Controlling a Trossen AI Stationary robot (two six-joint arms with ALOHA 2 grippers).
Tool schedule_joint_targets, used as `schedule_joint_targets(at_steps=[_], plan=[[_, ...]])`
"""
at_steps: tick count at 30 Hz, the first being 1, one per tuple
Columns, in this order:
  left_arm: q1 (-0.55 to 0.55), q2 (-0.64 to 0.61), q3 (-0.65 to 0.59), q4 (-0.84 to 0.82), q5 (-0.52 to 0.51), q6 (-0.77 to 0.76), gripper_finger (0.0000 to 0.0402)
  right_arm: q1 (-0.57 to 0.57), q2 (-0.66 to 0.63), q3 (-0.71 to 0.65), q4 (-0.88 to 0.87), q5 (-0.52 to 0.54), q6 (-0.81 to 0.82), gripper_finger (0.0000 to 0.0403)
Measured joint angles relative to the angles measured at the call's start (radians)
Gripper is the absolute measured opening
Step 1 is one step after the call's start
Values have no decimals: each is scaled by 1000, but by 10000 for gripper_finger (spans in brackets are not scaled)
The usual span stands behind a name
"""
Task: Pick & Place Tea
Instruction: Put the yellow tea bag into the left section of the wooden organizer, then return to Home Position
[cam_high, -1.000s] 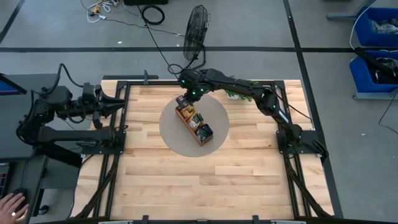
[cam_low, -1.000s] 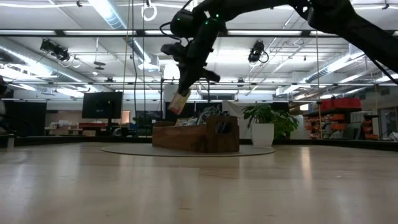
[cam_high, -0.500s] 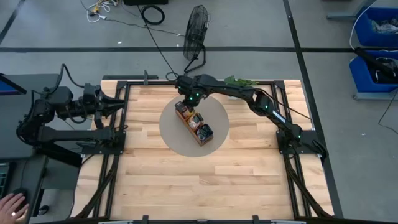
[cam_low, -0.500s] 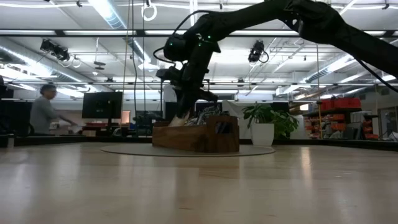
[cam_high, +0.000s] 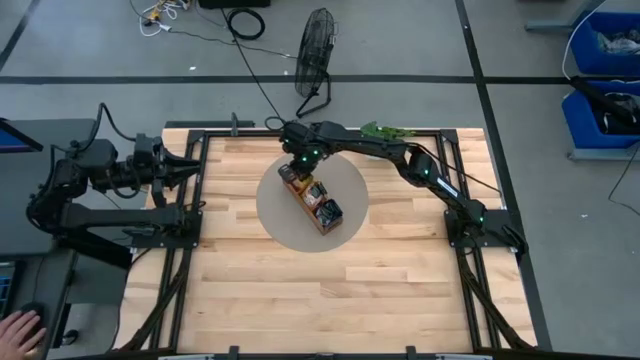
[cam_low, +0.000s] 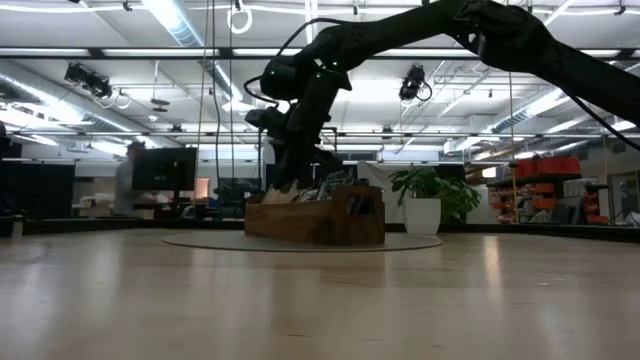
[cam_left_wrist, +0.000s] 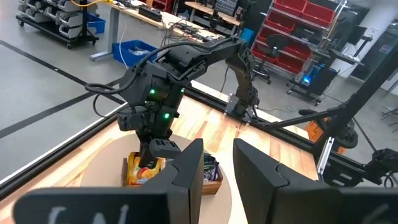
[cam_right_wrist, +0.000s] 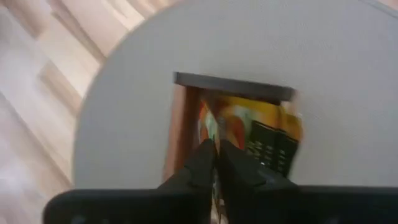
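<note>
Right gripper (cam_right_wrist: 216, 163) lowered into wooden tray's (cam_high: 312, 201) end compartment, jaws narrow, apparently releasing an orange-yellow sachet (cam_right_wrist: 231, 127); left gripper (cam_left_wrist: 217, 163) parked off-bench, jaws slightly parted.

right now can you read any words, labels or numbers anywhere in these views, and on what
No text can be read in any view.
Tea sachets in the wooden tray: printing too blurred to read.
Red bins on shelving behind the table: no legible labels.
Monitor in the room: too small to tell.
</note>
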Motion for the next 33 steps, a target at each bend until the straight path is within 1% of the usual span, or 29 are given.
schedule_joint_targets(at_steps=[3,7,9,12,14,16,21,24,27,30,33], plan=[[0,0,0,0,-2,-9,89,-1,0,0,-30,24,-2,47],[0,0,0,0,-20,-9,89,-3,0,0,-35,52,-12,98],[0,0,0,0,-26,-9,89,-3,-2,0,-36,48,-15,131],[0,0,0,0,-26,-10,89,-3,-31,-1,-35,12,-27,174],[0,0,0,0,-26,-10,89,5,-64,-1,-21,4,-45,193],[0,0,0,1,-26,-10,89,23,-101,-1,2,9,-94,205],[0,0,0,1,-64,-7,87,124,-178,-1,105,18,-243,210],[0,-3,-17,14,-73,13,79,190,-205,0,206,19,-259,202],[0,-25,-74,30,-71,11,67,242,-228,0,285,37,-245,188],[0,-72,-153,63,-71,-26,55,278,-267,0,301,99,-206,169],[0,-149,-250,142,-69,-70,45,316,-296,0,305,149,-189,152]])
